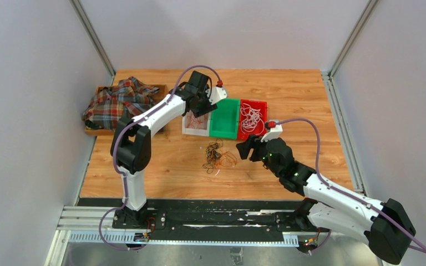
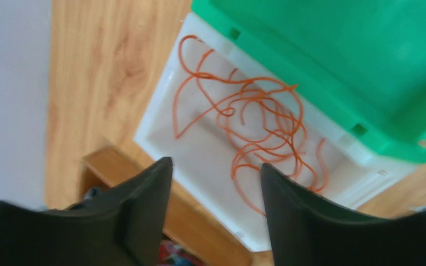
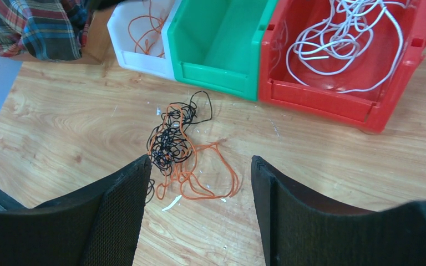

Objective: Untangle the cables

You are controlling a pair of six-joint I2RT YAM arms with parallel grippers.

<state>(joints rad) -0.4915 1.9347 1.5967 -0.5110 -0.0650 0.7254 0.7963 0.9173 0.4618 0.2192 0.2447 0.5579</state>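
Observation:
A tangle of black and orange cables (image 1: pixel 216 155) (image 3: pixel 177 147) lies on the wooden table in front of the bins. Loose orange cables (image 2: pixel 249 119) (image 3: pixel 147 25) lie in the white bin (image 1: pixel 188 131) (image 2: pixel 161 116). White cables (image 1: pixel 250 117) (image 3: pixel 344 39) fill the red bin (image 1: pixel 260 105) (image 3: pixel 405 66). My left gripper (image 1: pixel 201 108) (image 2: pixel 216 166) hovers over the white bin, open, with nothing between its fingers. My right gripper (image 1: pixel 245 147) (image 3: pixel 199 166) hangs open just right of the tangle, holding nothing.
A green bin (image 1: pixel 226 117) (image 3: pixel 222 50) (image 2: pixel 333 61) stands between the white and red ones. A wooden tray (image 1: pixel 92 131) (image 2: pixel 116 166) with a plaid cloth (image 1: pixel 119 100) (image 3: pixel 28 25) sits at the far left. Small white scraps (image 3: pixel 172 202) lie by the tangle.

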